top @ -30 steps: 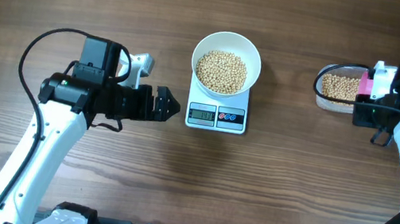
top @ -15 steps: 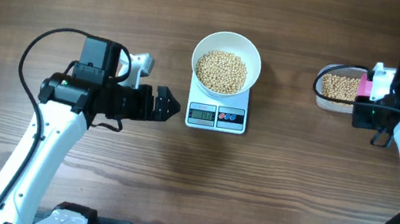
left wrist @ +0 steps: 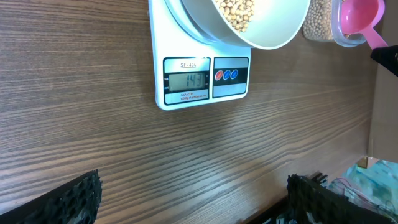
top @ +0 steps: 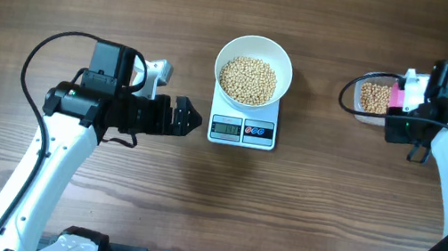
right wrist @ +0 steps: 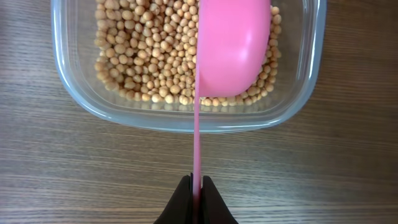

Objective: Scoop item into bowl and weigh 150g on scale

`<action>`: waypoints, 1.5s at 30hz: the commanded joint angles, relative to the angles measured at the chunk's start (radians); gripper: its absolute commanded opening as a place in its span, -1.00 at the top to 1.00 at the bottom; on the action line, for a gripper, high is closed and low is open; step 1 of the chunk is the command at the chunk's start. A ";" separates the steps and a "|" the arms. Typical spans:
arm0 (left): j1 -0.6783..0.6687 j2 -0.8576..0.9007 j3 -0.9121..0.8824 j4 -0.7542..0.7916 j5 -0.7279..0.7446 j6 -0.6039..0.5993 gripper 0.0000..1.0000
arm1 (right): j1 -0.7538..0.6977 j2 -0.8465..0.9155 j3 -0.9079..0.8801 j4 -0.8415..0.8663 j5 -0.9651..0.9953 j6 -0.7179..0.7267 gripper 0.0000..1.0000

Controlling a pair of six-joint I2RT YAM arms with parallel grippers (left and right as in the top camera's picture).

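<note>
The scale [top: 242, 130] is a small, square, smooth white plastic slab lying flat on the streaked brown wood-grain table [top: 327, 214]; its front edge carries a grey rectangular display and a dark panel with round red and blue buttons; in the left wrist view the digits appear to read 143. The bowl [top: 221, 62], round, plain, glossy white, sits on the scale's platform and overhangs its far edge; inside it lies a mound of beans [top: 247, 80], small, round, matte beige-tan.

The left gripper [top: 191, 121] rests just beside the scale's left edge, pointed at it, jaws spread wide with nothing between them; its black fingers [left wrist: 62, 199] look rough and foam-like in the left wrist view.

Well to the right of the scale stands a clear plastic tub [top: 358, 97], a rounded rectangle with translucent walls, holding more of the same beans [right wrist: 149, 50]. The right gripper [right wrist: 196, 188] is pinched tight on the thin flat handle of a pink scoop [right wrist: 233, 43]; the scoop's smooth, rounded, opaque plastic cup is over the tub's right half, its side toward the wrist camera, hiding the beans beneath; whether it touches them I cannot tell.
</note>
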 commanded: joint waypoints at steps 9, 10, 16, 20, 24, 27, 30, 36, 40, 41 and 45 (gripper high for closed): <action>-0.003 -0.002 0.023 0.003 0.013 -0.002 -1.00 | 0.007 0.010 0.006 0.032 0.104 -0.010 0.91; -0.004 -0.002 0.023 0.003 0.013 -0.002 -1.00 | 0.007 0.010 0.006 0.037 0.104 -0.011 0.91; -0.003 -0.002 0.023 0.003 0.013 -0.002 -1.00 | 0.007 0.020 0.006 0.035 0.104 -0.010 0.91; -0.003 -0.002 0.023 0.003 0.013 -0.002 -1.00 | 0.007 0.043 0.006 0.023 0.100 -0.008 0.91; -0.004 -0.002 0.023 0.003 0.013 -0.002 -1.00 | 0.007 0.059 0.006 0.025 0.085 -0.007 0.91; -0.003 -0.002 0.023 0.003 0.013 -0.002 -1.00 | 0.007 0.061 0.006 0.024 0.084 -0.006 0.91; -0.004 -0.002 0.023 0.003 0.013 -0.002 -1.00 | 0.007 0.061 0.006 0.014 0.029 -0.006 0.91; -0.004 -0.002 0.023 0.003 0.013 -0.002 -1.00 | 0.007 0.061 0.006 -0.012 -0.074 0.018 0.91; -0.004 -0.002 0.023 0.003 0.013 -0.002 -1.00 | 0.007 0.061 0.006 -0.027 -0.095 0.020 0.92; -0.003 -0.002 0.023 0.003 0.013 -0.002 -1.00 | 0.007 0.061 0.006 -0.031 -0.105 0.020 0.91; -0.004 -0.002 0.023 0.003 0.013 -0.002 -1.00 | 0.007 0.061 0.006 -0.037 -0.172 0.020 0.91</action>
